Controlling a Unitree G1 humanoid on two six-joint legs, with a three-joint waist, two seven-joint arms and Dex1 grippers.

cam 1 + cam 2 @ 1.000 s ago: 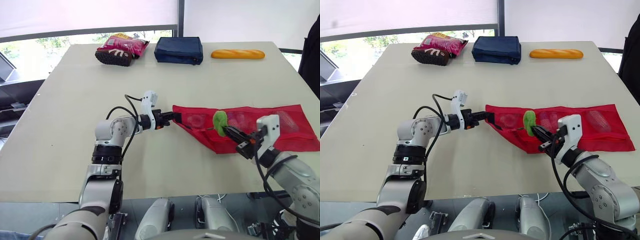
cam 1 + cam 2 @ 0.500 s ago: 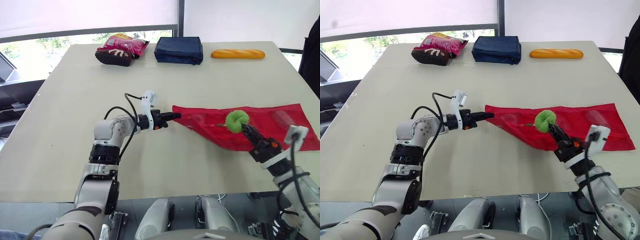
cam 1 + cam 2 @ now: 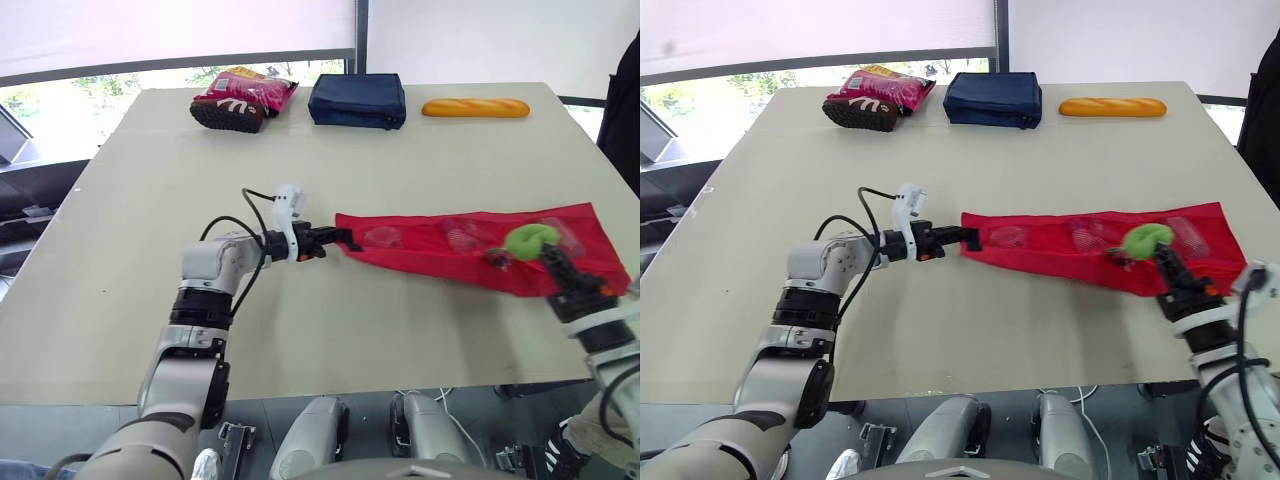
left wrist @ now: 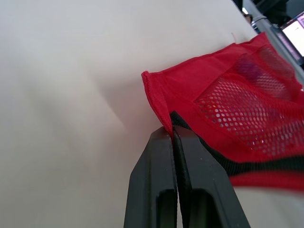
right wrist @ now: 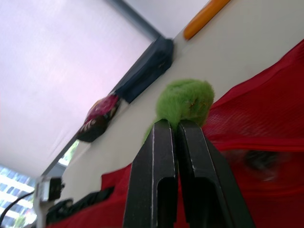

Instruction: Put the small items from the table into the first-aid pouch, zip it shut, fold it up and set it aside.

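A red pouch (image 3: 430,250) lies flat and long on the pale table (image 3: 130,250), in the middle and right of the head view. The left gripper (image 3: 343,239) is at the pouch's left corner. Its two black fingers (image 4: 156,180) are pressed tight together, with the red edge pinched between them.

The right gripper (image 3: 545,256) is at the lower right, over the right end of the pouch. Its fingers (image 5: 156,166) are squeezed shut on a green fluffy ball (image 3: 529,240), which sits just above the red cloth. I cannot tell if the ball is tied to the pouch.

At the top of the frame, along the far edge of the table, lie a pink snack bag (image 3: 243,97), a dark blue bag (image 3: 357,100) and a long bread roll (image 3: 475,108).
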